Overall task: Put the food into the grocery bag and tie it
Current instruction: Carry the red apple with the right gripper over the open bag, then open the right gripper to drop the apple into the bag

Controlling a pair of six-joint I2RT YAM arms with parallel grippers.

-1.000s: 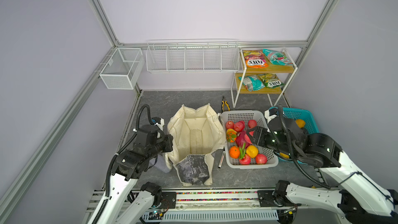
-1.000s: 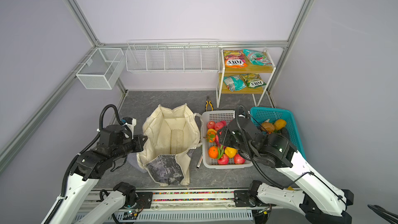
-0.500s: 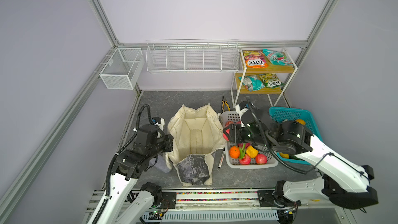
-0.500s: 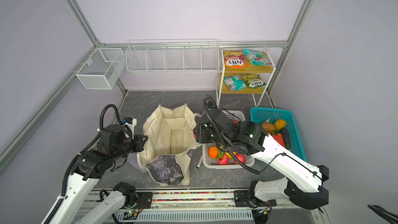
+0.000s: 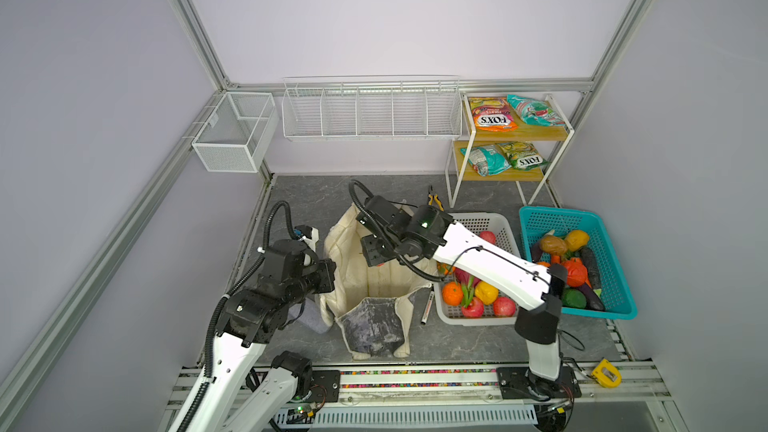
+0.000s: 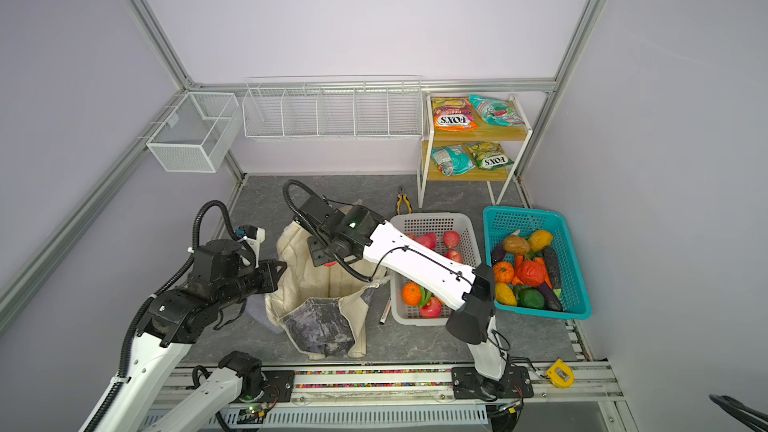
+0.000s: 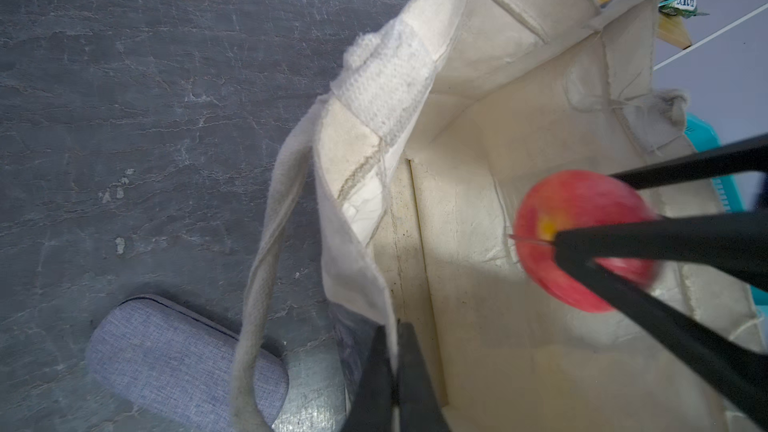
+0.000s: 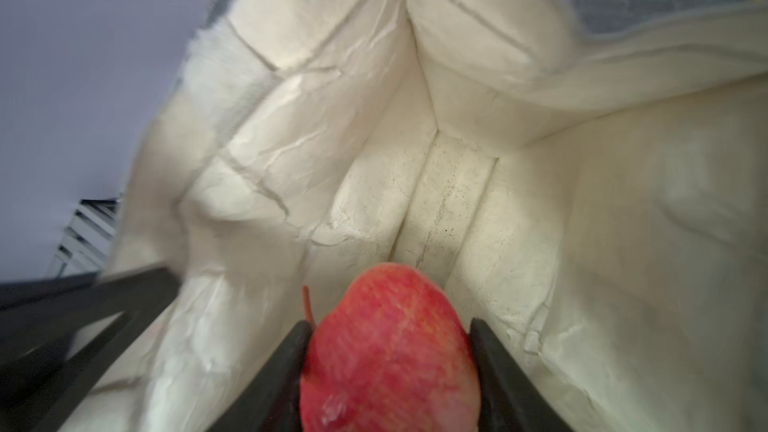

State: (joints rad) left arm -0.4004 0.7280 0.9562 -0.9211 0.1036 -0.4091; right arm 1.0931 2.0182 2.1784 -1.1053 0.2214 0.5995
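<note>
While the right claw (image 8: 390,326) grips a red apple (image 7: 577,201) above the open, empty-looking bag (image 5: 386,284) and the left claw (image 7: 392,351) pinches its 9 o'clock rim, most food (image 5: 453,293) waits at 3 o'clock, tying undone.

A robotics lab cell staged as a mock grocery corner: plain lilac panels in an aluminium frame (image 5: 196,31) enclose two white arms (image 5: 486,259) on a rail (image 5: 415,374), a small shelf (image 5: 540,135) of snack packets (image 5: 493,115) and a teal basket (image 5: 557,214) of toy produce (image 5: 575,272).
</note>
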